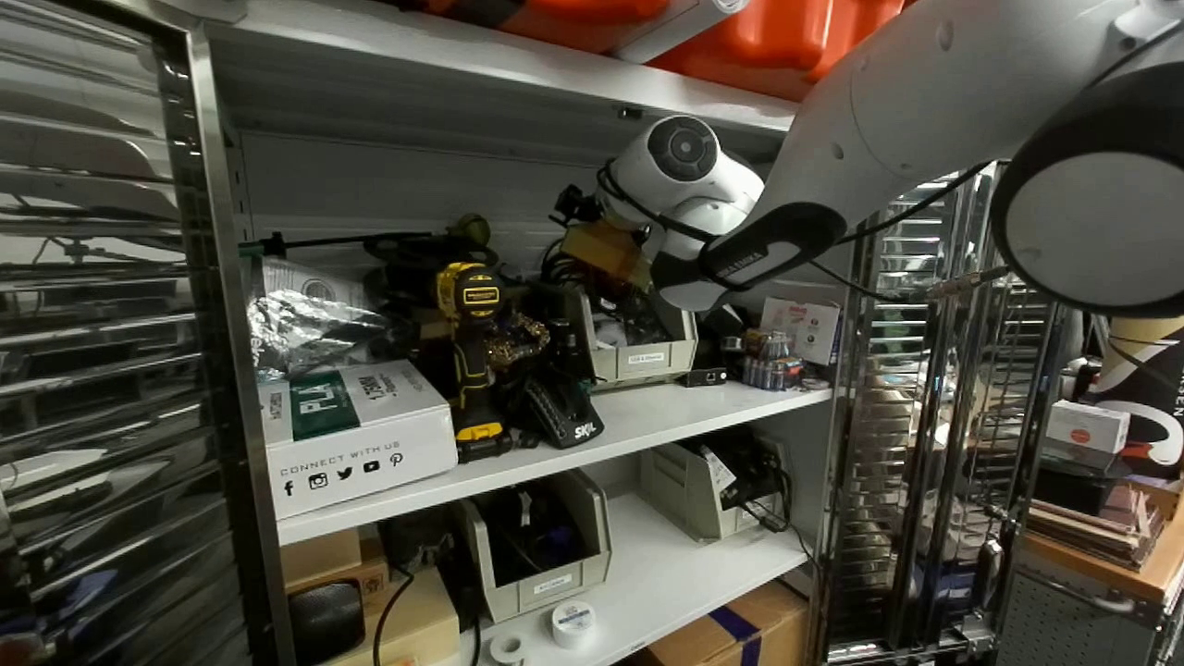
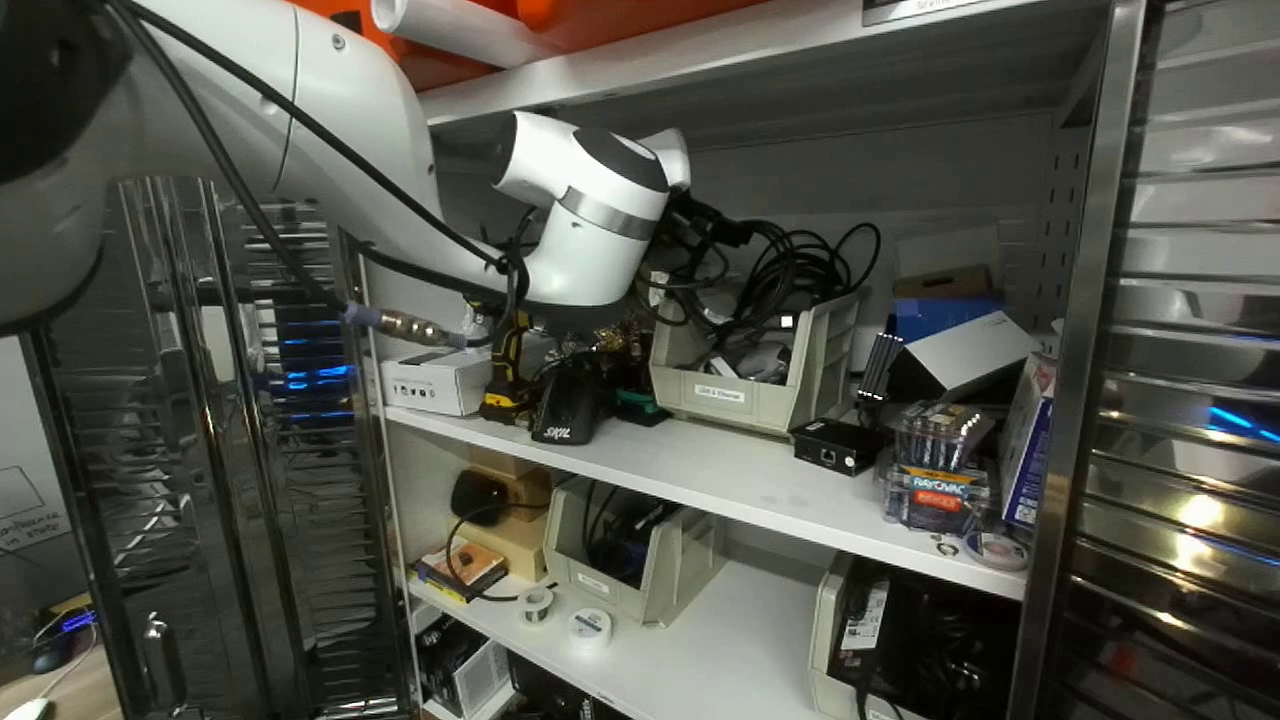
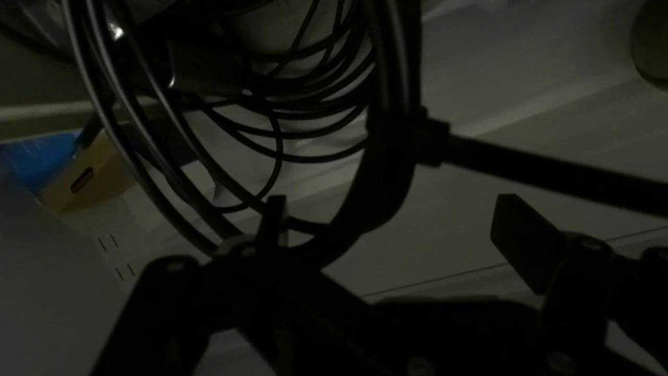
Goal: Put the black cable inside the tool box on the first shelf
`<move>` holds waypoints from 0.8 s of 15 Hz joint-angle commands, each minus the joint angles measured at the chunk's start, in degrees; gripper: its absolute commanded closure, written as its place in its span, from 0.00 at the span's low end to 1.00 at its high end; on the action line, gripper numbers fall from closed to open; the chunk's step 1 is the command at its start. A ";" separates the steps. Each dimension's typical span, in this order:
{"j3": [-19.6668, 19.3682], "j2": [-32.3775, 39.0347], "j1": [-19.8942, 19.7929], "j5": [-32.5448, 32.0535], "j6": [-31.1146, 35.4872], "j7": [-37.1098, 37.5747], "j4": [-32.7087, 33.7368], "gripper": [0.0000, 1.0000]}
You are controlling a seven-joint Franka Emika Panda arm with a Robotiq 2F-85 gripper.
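The black cable sits in loose loops at the grey bin, presumably the tool box meant, partly inside it and partly standing above the rim, probably because the coils will not lie flat on what fills it. The bin rests on the white shelf, right of the yellow drill, its label facing near, likely so contents can be read from the front. Above it hangs the gripper, jaws spread wide with nothing visibly pinched; the bundle curves past the left-hand finger in the wrist view, touching or merely behind, I cannot tell. A dark tie seems to gather the strands. I judge the placing nearly done; withdrawing calls for care, since a loop might snag.
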 commanded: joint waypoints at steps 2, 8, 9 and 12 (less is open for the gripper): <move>-4.98 1.18 2.61 -0.57 -2.56 0.74 1.00 0.00; 12.00 1.79 -5.44 6.30 -21.54 -16.95 3.52 0.00; 13.77 2.43 -6.41 7.87 -24.38 -19.19 4.85 0.00; 20.93 2.55 -10.50 9.52 -33.73 -24.78 9.19 0.00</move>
